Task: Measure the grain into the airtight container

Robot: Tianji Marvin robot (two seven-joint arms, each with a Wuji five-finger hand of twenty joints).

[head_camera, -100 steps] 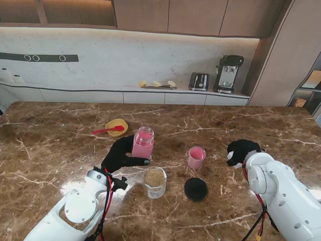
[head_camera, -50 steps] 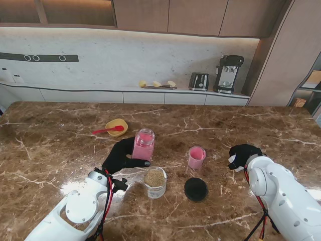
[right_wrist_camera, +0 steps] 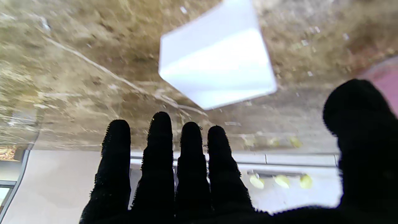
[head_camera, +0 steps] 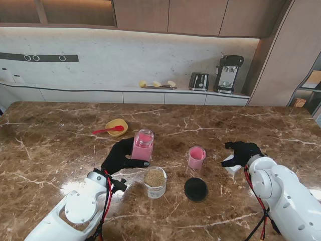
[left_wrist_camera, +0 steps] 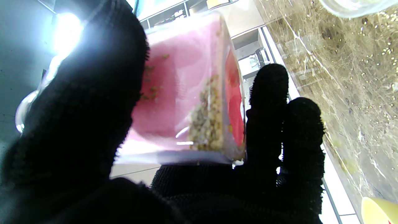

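My left hand [head_camera: 120,156] is shut on a clear jar with pink inside [head_camera: 143,145], which is held up above the table just left of its middle. The left wrist view shows the jar [left_wrist_camera: 186,109] between thumb and fingers [left_wrist_camera: 269,102], with some grain inside it. Nearer to me, a clear container [head_camera: 155,182] holds brown grain, and its round black lid [head_camera: 195,189] lies to its right. My right hand [head_camera: 242,152] is open with fingers spread over a white block [head_camera: 231,169] on the table. In the right wrist view the white block [right_wrist_camera: 214,67] lies apart from the fingertips [right_wrist_camera: 160,124].
A pink cup [head_camera: 196,157] stands between the jar and my right hand. A yellow bowl [head_camera: 116,127] with a red spoon sits farther from me, behind the left hand. A toaster and a coffee machine stand on the back counter.
My right hand has opened and spread its fingers, letting go of the white block, which now lies on the table. The left hand and jar have barely moved.
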